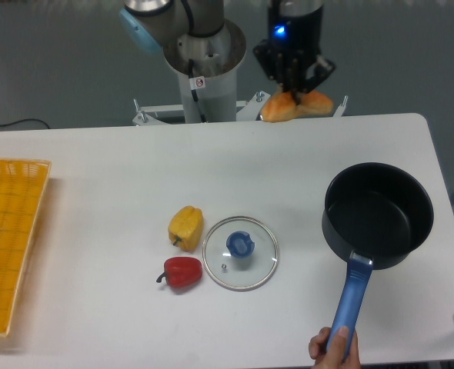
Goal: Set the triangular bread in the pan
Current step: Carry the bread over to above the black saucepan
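Observation:
The triangular bread (283, 108) is a glossy golden-orange pastry held in the air above the table's far edge. My gripper (297, 94) is shut on its middle, fingers pointing down. The pan (378, 215) is a deep black saucepan standing at the right of the table, below and to the right of the bread. Its long blue handle (349, 300) points toward the front edge, where a human hand (331, 347) grips its end.
A round glass lid (241, 252) with a blue knob lies mid-table. A yellow bell pepper (185, 227) and a red bell pepper (181, 272) sit to its left. A yellow basket (8, 238) is at the left edge. The arm's base (205, 69) stands behind the table.

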Action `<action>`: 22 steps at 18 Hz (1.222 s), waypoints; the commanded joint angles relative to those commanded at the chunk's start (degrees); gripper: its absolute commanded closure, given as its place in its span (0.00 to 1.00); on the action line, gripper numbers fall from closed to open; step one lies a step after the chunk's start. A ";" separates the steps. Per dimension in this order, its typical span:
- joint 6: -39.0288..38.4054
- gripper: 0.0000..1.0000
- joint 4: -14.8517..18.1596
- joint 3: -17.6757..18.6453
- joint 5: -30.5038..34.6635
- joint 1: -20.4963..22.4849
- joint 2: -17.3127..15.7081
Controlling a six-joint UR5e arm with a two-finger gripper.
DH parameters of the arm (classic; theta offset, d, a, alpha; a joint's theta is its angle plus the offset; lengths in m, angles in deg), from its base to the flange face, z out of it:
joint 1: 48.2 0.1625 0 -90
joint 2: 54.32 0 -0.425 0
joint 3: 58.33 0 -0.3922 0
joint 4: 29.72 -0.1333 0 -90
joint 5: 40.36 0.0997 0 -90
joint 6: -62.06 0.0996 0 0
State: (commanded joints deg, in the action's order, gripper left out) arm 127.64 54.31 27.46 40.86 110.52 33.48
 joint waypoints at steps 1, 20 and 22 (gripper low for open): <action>-1.14 0.96 0.00 -0.44 -0.70 0.18 0.62; -10.21 0.96 -15.82 -6.60 -6.60 1.06 13.45; -10.12 0.96 -15.91 -6.51 -6.69 1.41 13.63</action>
State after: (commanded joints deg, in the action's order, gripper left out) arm 117.52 38.40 20.95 34.17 111.93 47.11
